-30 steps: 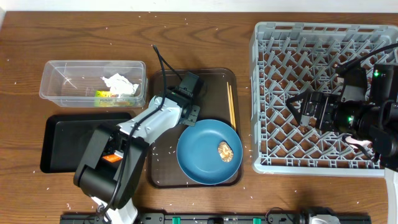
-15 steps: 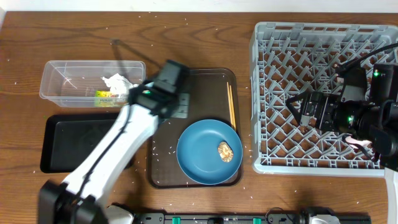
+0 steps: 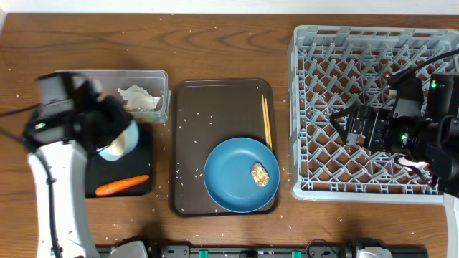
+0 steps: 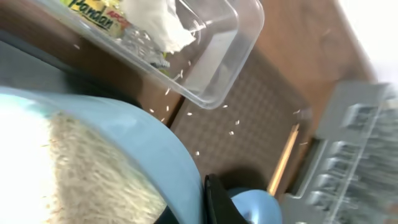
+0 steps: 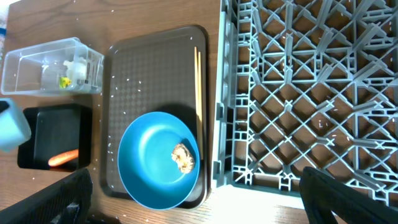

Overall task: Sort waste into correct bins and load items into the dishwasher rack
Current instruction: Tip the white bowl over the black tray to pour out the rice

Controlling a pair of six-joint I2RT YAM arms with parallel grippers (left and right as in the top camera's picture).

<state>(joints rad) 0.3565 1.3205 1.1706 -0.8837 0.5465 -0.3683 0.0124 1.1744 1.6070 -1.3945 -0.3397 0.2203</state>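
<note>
My left gripper is shut on the light-blue cup, tilted over the black tray; one finger presses its wall. The cup holds white rice. An orange carrot lies on the black tray. The clear tub holds the crumpled tissue and the yellow-green wrapper. The blue plate carries the brown food lump. The chopsticks lie beside it. My right gripper is open and empty over the grey rack. The white bowl and pink cup are out of view.
The plate and chopsticks rest on the brown serving tray in the middle. Loose rice grains are scattered on that tray and the wooden table. In the right wrist view the rack fills the right side and the plate lies left of it.
My left arm has swung from the brown tray to the left, over the black tray, carrying the light-blue cup. The carrot now shows on the black tray. The right arm has not moved.
</note>
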